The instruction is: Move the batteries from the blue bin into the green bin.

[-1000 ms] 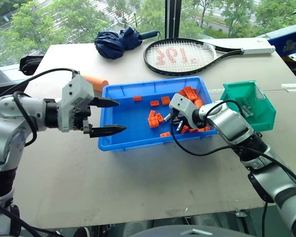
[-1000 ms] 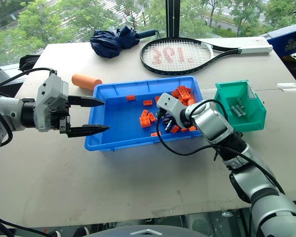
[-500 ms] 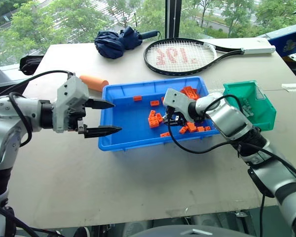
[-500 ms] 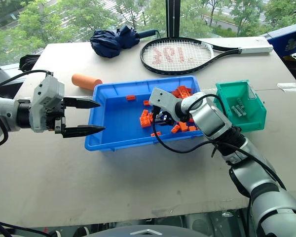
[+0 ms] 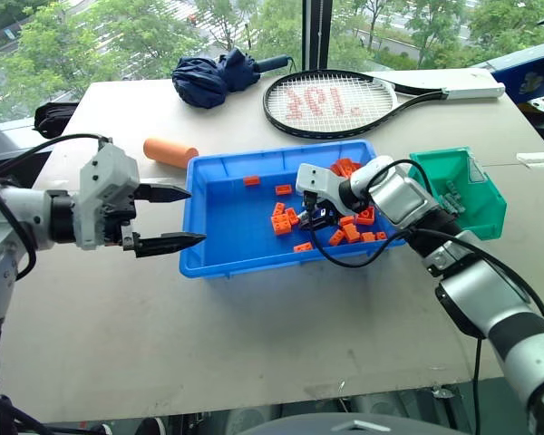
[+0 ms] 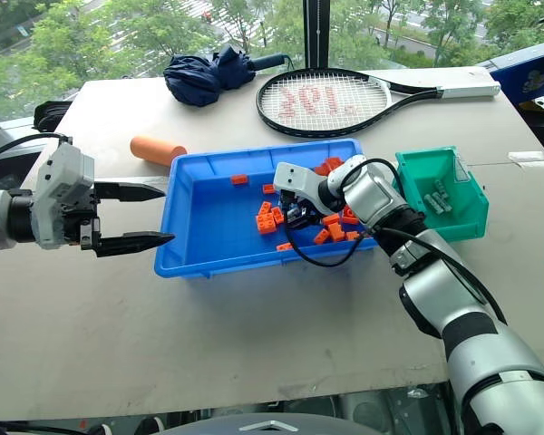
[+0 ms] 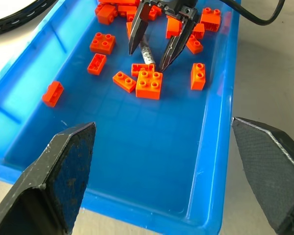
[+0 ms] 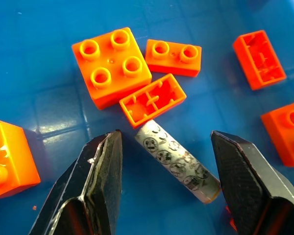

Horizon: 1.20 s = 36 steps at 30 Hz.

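Battery (image 8: 177, 160) lying flat mid-frame on blue bin (image 7: 213, 147) floor among orange bricks (image 8: 110, 66), between spread fingers of right gripper (image 7: 154, 45), unpinched; likely light, rigid, slick, roll-prone, best pinched mid-length across barrel; left gripper (image 5: 177, 217) spread, empty.

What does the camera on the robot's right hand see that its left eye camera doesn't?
Right wrist view: close up, a grey battery with little printed circles lies beside an upside-down orange brick, between the open fingers of the right gripper, with gaps on both sides. Left eye view: the wide table with the green bin, tennis racket, folded umbrella, orange roll and open left gripper. Both: the blue bin and scattered orange bricks.
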Each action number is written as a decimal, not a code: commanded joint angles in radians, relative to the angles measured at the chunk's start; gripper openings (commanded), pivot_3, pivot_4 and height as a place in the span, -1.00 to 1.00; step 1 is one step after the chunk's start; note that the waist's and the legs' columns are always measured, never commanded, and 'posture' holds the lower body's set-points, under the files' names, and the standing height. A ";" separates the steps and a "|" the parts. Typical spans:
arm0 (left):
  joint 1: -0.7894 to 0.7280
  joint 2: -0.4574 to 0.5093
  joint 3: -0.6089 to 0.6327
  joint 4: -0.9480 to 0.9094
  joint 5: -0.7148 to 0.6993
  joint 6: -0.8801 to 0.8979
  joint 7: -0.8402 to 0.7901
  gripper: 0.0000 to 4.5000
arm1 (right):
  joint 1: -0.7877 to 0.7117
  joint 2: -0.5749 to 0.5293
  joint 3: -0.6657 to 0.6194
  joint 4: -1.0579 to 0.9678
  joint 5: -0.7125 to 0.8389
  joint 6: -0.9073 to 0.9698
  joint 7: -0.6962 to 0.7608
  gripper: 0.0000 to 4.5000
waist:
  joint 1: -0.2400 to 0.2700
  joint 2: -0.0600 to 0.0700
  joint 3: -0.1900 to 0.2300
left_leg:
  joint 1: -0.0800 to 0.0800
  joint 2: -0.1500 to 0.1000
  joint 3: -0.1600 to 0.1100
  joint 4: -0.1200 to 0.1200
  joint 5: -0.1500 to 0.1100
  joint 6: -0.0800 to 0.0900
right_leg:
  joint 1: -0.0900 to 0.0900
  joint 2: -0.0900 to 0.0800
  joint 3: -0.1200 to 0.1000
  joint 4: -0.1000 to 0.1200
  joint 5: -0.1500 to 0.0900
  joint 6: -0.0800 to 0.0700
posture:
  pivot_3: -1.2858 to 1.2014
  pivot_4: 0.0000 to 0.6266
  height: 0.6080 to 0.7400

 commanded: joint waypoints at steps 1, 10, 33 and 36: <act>0.019 0.016 0.065 -0.027 -0.009 -0.016 0.006 1.00 | -0.036 0.022 -0.021 0.084 -0.014 -0.035 0.048 -0.11 | 0.000 0.000 0.000 | 0.000 0.000 0.000 0.000 0.000 0.000 | 0.000 0.000 0.000 0.000 0.000 0.000 | 0.03 -0.52 1.00; 0.017 0.003 0.075 -0.060 -0.057 -0.002 0.000 1.00 | -0.024 0.003 -0.050 0.066 -0.042 -0.022 0.082 -0.98 | 0.002 0.000 0.000 | 0.000 0.000 -0.001 0.000 0.000 0.000 | 0.000 -0.003 0.000 0.000 0.000 0.000 | 0.03 -0.52 1.00; -0.496 -0.318 -0.264 0.010 -0.139 0.048 0.126 1.00 | 0.346 -0.462 -0.813 -0.927 0.213 0.750 -0.290 -0.98 | 0.038 0.000 0.000 | -0.002 -0.005 -0.002 0.002 -0.001 0.003 | 0.002 -0.004 -0.002 0.000 0.000 0.000 | 0.03 -0.52 1.00; -0.560 -0.370 -0.294 0.042 -0.129 0.043 0.127 1.00 | 0.408 -0.490 -0.845 -0.888 0.215 0.720 -0.335 -0.98 | 0.028 0.001 0.000 | -0.001 -0.004 0.000 0.002 -0.001 0.003 | 0.002 -0.003 -0.001 0.001 0.000 0.000 | 0.03 -0.52 1.00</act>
